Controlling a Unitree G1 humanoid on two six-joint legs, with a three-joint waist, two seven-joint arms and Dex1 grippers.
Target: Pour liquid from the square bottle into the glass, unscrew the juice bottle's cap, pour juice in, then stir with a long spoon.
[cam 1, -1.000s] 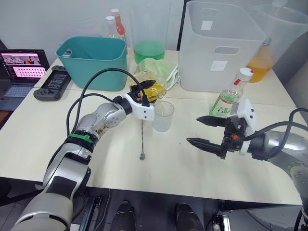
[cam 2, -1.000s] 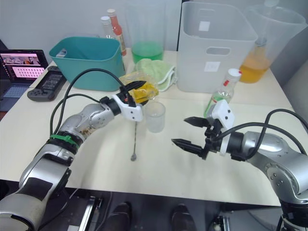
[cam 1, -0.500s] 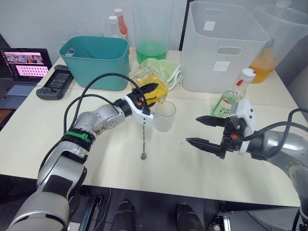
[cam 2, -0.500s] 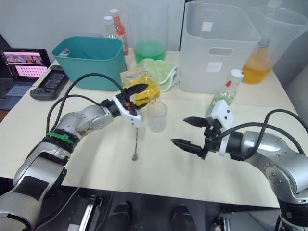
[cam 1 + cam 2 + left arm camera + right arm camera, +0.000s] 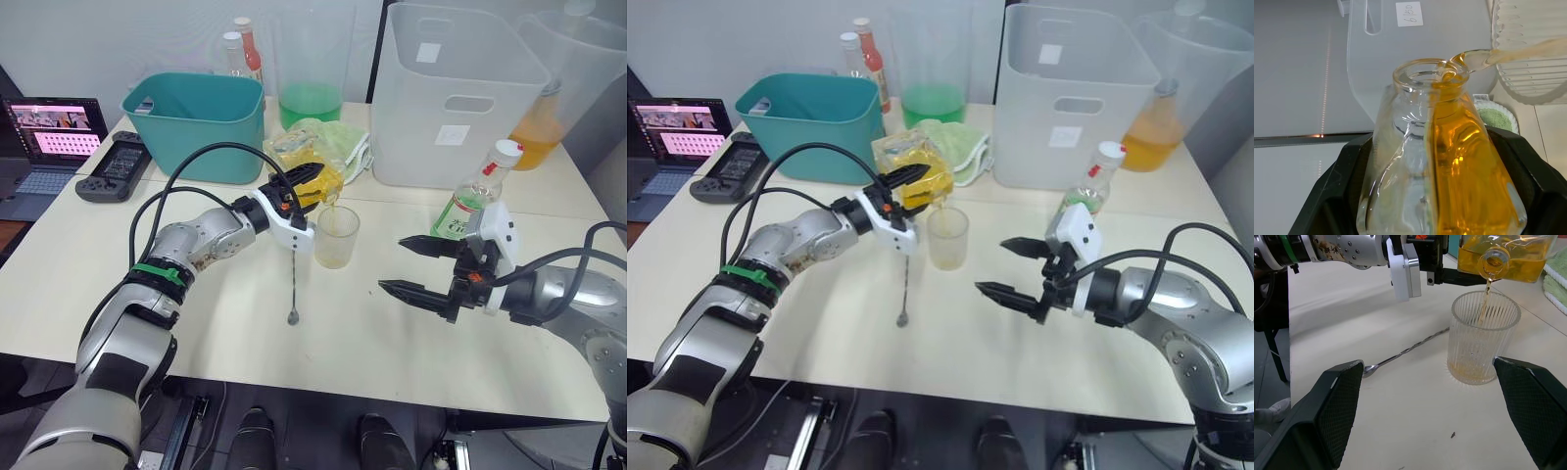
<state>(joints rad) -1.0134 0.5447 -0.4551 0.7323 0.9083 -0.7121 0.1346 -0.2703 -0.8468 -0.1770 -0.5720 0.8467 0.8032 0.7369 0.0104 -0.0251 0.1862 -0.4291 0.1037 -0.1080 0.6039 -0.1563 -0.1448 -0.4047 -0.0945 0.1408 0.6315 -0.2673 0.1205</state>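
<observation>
My left gripper (image 5: 302,184) is shut on the square bottle (image 5: 319,182), which holds amber liquid and lies tilted with its mouth over the ribbed glass (image 5: 336,236). A thin amber stream falls from the square bottle (image 5: 1508,257) into the glass (image 5: 1484,340), and a shallow amber layer sits at the bottom. The long spoon (image 5: 292,280) lies on the table just left of the glass. The juice bottle (image 5: 477,191), green-labelled with a white cap, stands upright behind my right gripper (image 5: 392,263), which hovers open to the right of the glass with nothing between its fingers.
A teal bin (image 5: 191,122) stands at the back left and a large white bin (image 5: 456,93) at the back right. Between them are a green-liquid pitcher (image 5: 312,93) and a green cloth (image 5: 343,147). An orange-liquid pitcher (image 5: 534,132), a laptop (image 5: 54,132) and a controller (image 5: 116,166) flank the table.
The left gripper has tipped the square bottle further over the glass, and amber liquid now streams in and tints the glass. The right gripper has stayed in place.
</observation>
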